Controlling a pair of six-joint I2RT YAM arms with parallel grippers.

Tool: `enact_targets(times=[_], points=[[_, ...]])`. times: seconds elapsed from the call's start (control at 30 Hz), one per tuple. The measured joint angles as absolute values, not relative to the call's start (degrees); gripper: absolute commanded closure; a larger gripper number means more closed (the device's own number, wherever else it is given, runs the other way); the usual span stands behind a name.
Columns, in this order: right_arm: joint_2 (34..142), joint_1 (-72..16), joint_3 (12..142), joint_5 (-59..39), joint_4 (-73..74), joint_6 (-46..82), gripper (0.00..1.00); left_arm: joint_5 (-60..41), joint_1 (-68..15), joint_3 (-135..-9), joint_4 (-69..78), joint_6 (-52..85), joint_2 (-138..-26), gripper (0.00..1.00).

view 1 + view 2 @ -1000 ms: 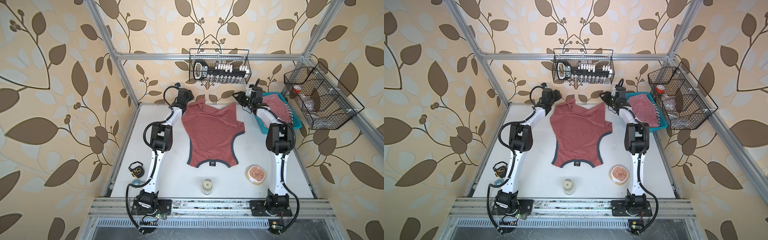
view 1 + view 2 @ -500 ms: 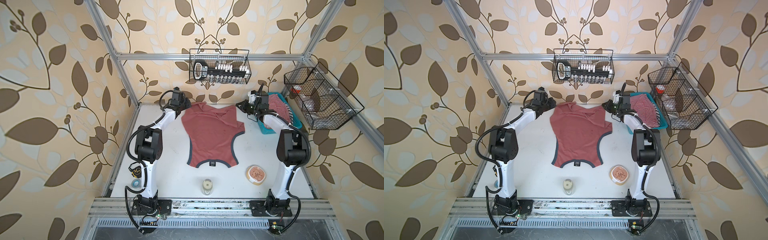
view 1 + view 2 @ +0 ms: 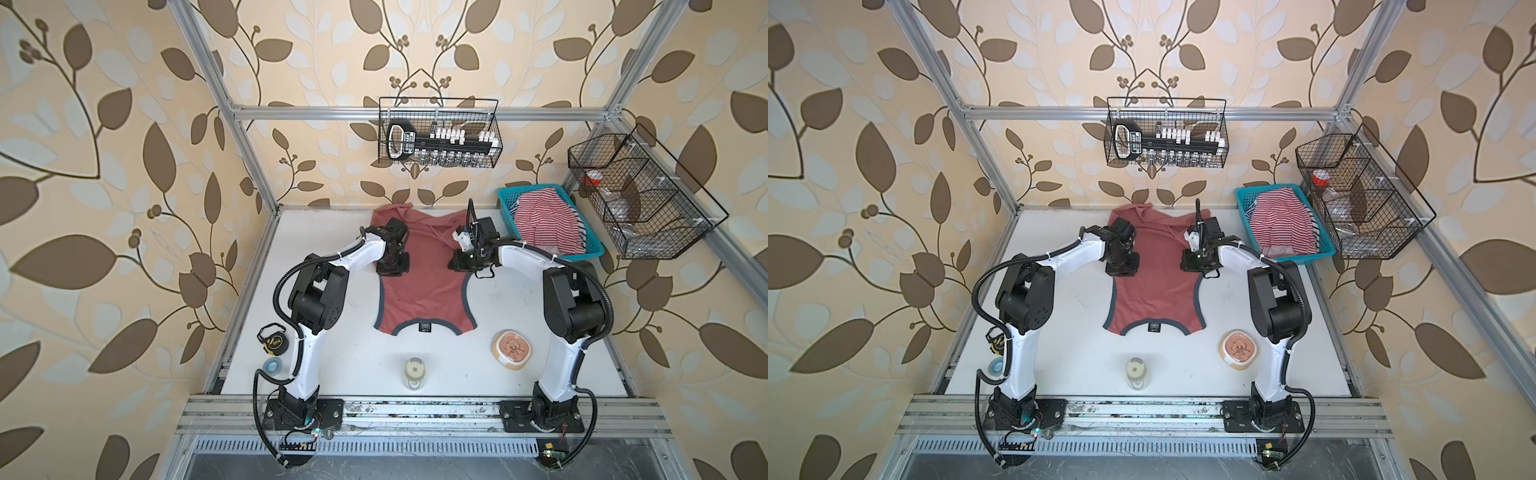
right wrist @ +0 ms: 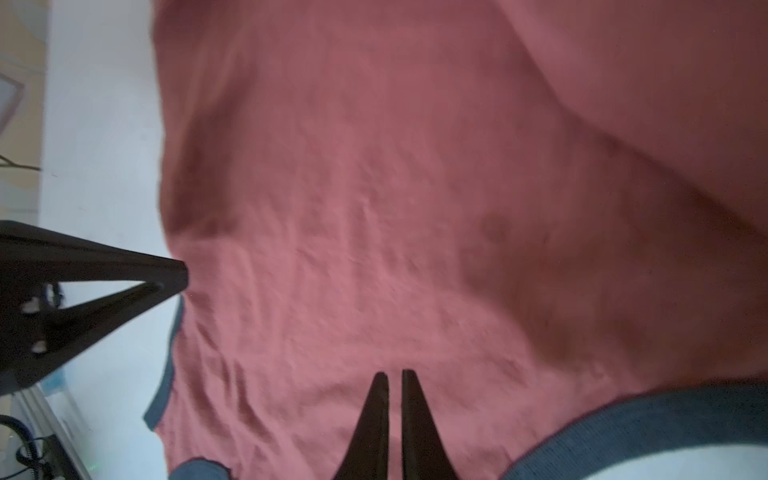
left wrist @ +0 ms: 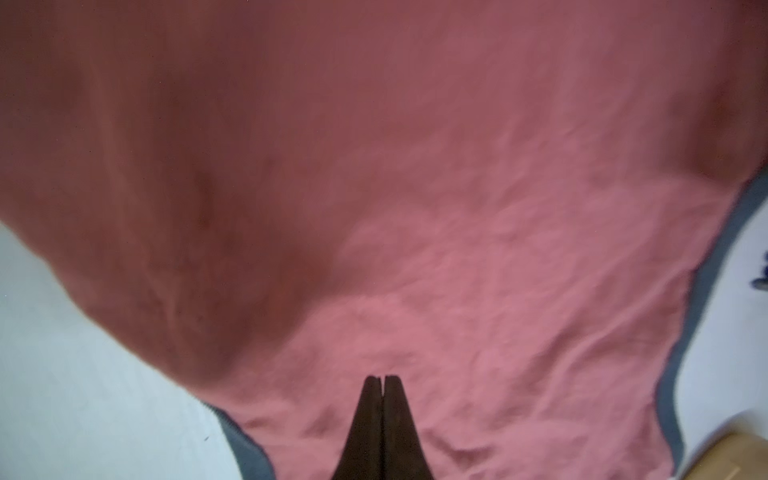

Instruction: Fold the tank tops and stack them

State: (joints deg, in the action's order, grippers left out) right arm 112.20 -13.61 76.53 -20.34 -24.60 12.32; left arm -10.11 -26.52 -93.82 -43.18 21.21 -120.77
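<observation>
Jaws over tank top (image 3: 424, 299), basket (image 3: 508, 208) beside

Neither the left gripper (image 5: 383, 380) nor right gripper (image 4: 395, 376) pinches cloth; the blurred red top (image 5: 415, 208) runs off both wrist frames' upper edges.

Two tank tops are counted, a brick-red tank top (image 3: 424, 291) and a striped tank top (image 3: 540, 224), along with a left end effector (image 5: 382, 380) and a right end effector (image 4: 395, 376). Two wire baskets are seen, a back wire basket (image 3: 436, 100) and a side wire basket (image 3: 665, 239), with one blue basket (image 3: 506, 199). One jar (image 3: 415, 372), one bowl (image 3: 512, 348), one tape measure (image 3: 274, 340) and one tape roll (image 3: 272, 365) are counted.
</observation>
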Motion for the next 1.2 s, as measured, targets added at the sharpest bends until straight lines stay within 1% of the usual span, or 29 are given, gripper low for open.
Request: enact_targets(times=[0.17,0.33,0.47,0.5,0.67,0.87,1.03,1.1,1.2], points=[[113.25,-13.98,74.98,-17.58,-25.69,10.94,0.9,-10.52,-26.59,-90.76,-44.4,21.3,-120.97,1.0],[113.34,-14.57,73.89,-16.21,-25.71,10.11,0.91,-10.02,-26.98,-90.61,-44.77,21.26,-121.73,1.0],[112.01,-15.07,69.97,-16.53,-23.11,9.96,0.92,-6.98,-26.79,-93.06,-47.44,20.84,-123.15,1.0],[111.37,-15.38,68.97,-16.56,-22.37,9.98,0.94,-6.48,-26.59,-93.67,-48.01,20.67,-123.48,1.0],[109.03,-18.2,64.29,-19.16,-19.14,10.96,0.97,-3.38,-23.49,-98.74,-51.92,19.0,-126.45,1.0],[107.68,-25.41,59.72,-26.22,-15.16,15.51,0.97,1.21,-18.83,-111.46,-58.39,16.38,-133.78,1.0],[109.21,-30.79,58.94,-31.99,-10.85,21.47,0.96,5.26,-16.75,-128.33,-64.64,13.37,-142.87,1.0],[110.61,-32.12,59.2,-34.22,-8.16,24.6,0.93,6.44,-16.08,-135.0,-66.76,12.03,-146.39,1.0],[113.67,-33.74,61.87,-36.95,-4.56,29.39,0.84,6.5,-14.98,-140.84,-67.48,10.35,-149.47,1.0]])
